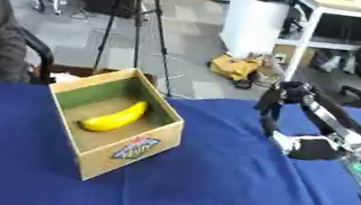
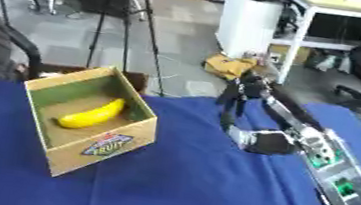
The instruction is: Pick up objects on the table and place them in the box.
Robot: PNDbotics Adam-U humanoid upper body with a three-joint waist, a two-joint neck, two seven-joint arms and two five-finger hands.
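Left eye view, curved yellow banana [image 1: 116, 117] in square cardboard box [image 1: 128, 154], blue cloth [image 1: 206, 199].

Box on table, toward far left edge.
Banana [image 1: 115, 117] lies in box [image 1: 128, 155]; right hand [image 2: 247, 96] over table [image 1: 206, 194] near far right edge.

My R arm is coming in from the lower right of the frame, forearm slanting up toward centre right. R hand [image 2: 253, 115] is held at mid-right, pointing sideways, fingers [image 2: 230, 101] curled, thumb [image 2: 260, 140] sitting lower, holding nothing. L arm and hand aren't showing in either view.
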